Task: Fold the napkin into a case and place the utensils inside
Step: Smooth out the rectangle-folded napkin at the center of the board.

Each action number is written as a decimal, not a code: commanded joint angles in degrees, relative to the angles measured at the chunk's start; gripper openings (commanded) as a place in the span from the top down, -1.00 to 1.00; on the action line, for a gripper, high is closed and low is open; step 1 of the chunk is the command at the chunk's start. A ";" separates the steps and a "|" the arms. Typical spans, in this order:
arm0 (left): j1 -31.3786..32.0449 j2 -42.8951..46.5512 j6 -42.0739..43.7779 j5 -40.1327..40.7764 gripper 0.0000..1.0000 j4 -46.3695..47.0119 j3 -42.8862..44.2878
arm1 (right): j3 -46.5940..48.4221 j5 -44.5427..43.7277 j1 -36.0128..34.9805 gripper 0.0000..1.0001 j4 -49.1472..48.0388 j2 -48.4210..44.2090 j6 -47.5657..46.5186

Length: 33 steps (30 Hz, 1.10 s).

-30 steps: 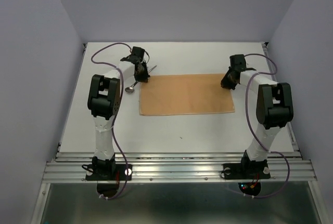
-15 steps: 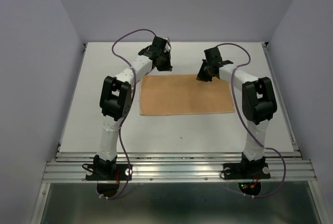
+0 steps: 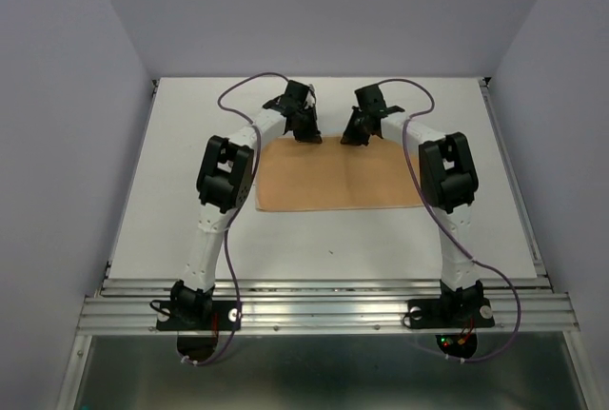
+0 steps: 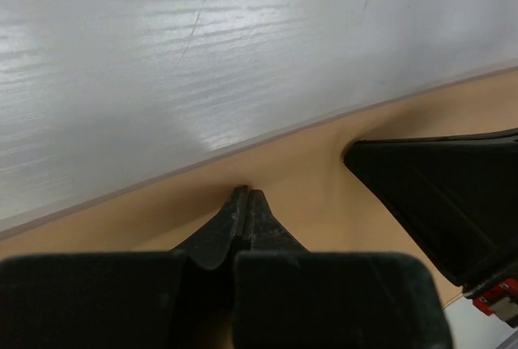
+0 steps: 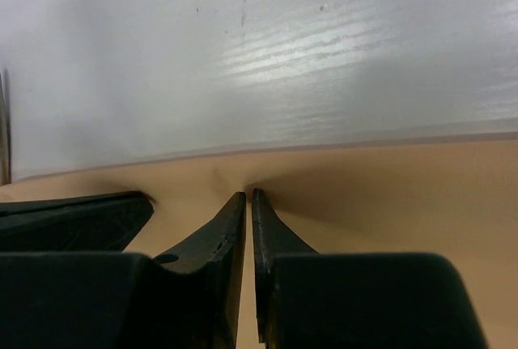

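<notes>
The peach-orange napkin lies flat on the white table, with a faint line down its middle. My left gripper and right gripper stand close together at the middle of its far edge. In the left wrist view the left gripper is shut, and the napkin lies smooth at its tips. In the right wrist view the right gripper is nearly shut, its tips just over the napkin. No case shows. The utensils do not show in the top view.
The purple cables arch over the far part of the table. The lavender walls close in both sides and the back. A metal rail runs along the near edge, by the arm bases.
Both grippers have moved from the napkin's far corners inward to the middle of its far edge. The spoon seen earlier by the left arm no longer shows.
</notes>
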<state>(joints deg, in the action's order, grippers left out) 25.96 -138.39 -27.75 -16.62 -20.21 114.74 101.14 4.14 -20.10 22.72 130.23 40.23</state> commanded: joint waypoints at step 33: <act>-0.03 -0.04 6.48 0.36 1.00 -1.15 1.28 | -14.65 -2.91 23.78 0.88 -2.68 -8.07 -0.94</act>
<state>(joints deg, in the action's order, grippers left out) 26.17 -140.09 -23.38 -16.53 -18.92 116.49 88.75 4.47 -0.10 18.81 123.42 42.09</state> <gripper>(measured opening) 0.022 0.065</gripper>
